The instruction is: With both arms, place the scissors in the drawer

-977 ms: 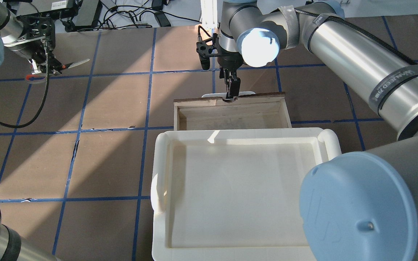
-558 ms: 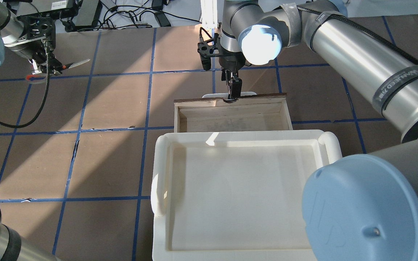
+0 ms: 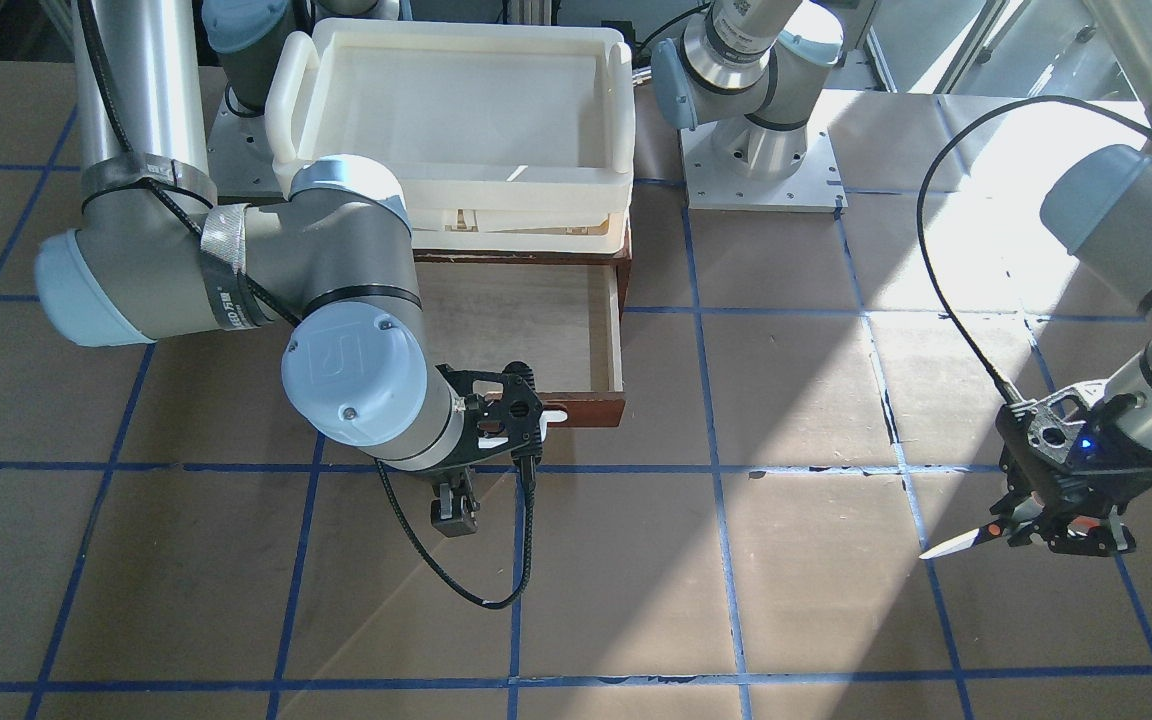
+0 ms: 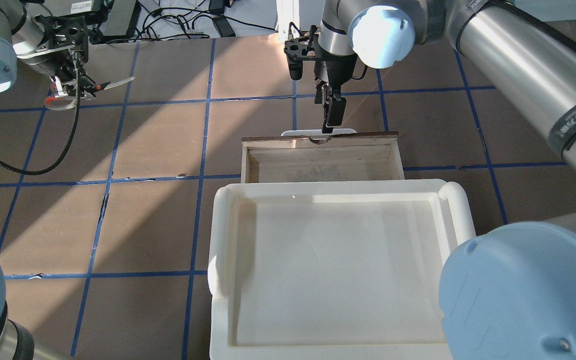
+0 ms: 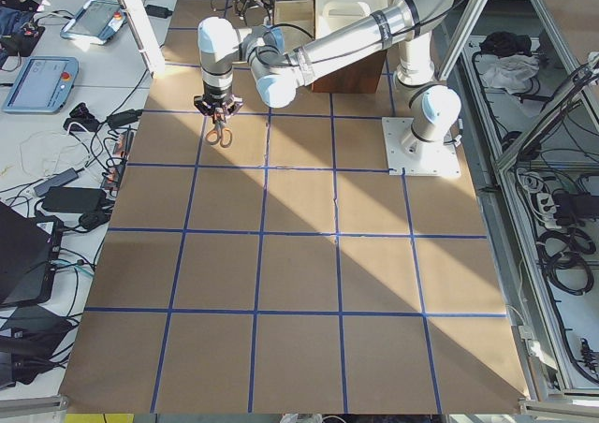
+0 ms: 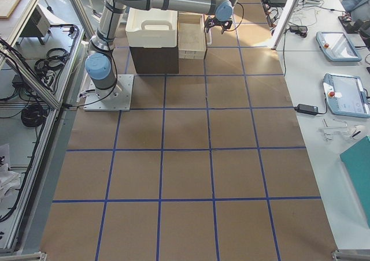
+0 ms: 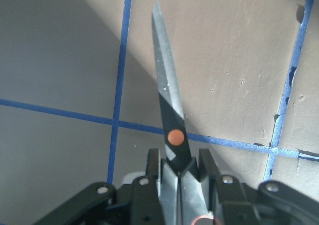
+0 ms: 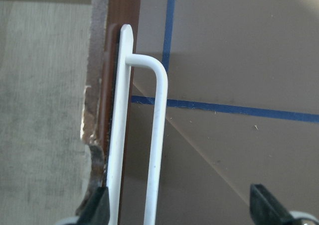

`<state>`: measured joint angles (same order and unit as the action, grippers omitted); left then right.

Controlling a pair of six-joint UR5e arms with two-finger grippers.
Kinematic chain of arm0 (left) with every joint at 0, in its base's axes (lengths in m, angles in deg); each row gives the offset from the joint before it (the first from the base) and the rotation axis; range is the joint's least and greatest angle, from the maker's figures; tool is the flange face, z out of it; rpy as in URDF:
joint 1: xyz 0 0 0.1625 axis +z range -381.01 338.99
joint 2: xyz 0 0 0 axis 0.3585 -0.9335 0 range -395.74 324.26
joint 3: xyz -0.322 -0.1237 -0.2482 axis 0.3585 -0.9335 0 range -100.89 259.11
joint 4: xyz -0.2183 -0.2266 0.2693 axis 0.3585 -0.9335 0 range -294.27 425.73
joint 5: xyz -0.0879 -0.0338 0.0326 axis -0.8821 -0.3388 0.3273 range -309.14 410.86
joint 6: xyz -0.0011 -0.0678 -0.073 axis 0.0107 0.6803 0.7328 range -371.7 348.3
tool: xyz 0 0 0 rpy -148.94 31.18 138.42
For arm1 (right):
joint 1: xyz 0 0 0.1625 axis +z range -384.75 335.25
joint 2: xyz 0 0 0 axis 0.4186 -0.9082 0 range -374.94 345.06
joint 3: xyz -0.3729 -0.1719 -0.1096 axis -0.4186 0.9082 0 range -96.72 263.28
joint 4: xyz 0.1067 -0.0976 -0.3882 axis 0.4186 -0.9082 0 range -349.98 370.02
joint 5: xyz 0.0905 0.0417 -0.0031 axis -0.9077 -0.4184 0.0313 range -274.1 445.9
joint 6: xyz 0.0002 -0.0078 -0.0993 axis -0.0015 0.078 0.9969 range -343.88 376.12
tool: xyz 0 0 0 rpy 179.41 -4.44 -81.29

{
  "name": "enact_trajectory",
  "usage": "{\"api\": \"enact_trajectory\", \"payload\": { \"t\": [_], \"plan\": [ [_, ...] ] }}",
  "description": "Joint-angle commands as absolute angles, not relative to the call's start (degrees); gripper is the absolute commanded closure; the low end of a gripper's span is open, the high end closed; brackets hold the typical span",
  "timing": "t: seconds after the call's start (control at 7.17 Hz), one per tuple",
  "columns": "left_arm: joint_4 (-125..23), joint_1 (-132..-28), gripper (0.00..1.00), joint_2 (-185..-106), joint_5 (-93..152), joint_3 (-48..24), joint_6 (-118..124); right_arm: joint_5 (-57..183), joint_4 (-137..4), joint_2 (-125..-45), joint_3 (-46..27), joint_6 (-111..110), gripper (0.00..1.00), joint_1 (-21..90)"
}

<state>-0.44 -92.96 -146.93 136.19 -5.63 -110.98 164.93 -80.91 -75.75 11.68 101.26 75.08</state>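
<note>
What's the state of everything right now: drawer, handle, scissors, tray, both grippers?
drawer: pulled open, nothing inside.
handle: free, not clamped.
scissors: blades shut, held by the left gripper, far from the drawer.
left gripper: shut on the scissors.
right gripper: open, fingers spread either side of the handle in the wrist view.
tray: empty, sitting above the drawer.

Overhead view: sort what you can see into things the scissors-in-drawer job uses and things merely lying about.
In use: scissors, held by the left gripper; open drawer; right gripper, open by the white handle.
Lying about: cream tray; cables beyond the table's far edge.
</note>
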Motion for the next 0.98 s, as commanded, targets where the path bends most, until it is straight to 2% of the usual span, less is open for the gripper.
{"api": "enact_trajectory", "payload": {
  "t": [0.0, 0.56, 0.84],
  "plan": [
    [-0.6, -95.7, 1.00, -146.5, 136.2, -5.8, -107.4, 164.6, -74.2, -79.0, 15.5, 101.6, 0.00, 71.2],
    [-3.2, -107.5, 1.00, -144.1, 136.3, -6.0, -96.6, 167.6, -57.9, -91.6, 14.7, 98.7, 0.00, 57.0],
    [-3.4, -114.2, 1.00, -143.3, 136.4, -6.2, -90.2, 172.9, -58.2, -96.2, 10.7, 80.7, 0.00, 57.0]
  ]
}}
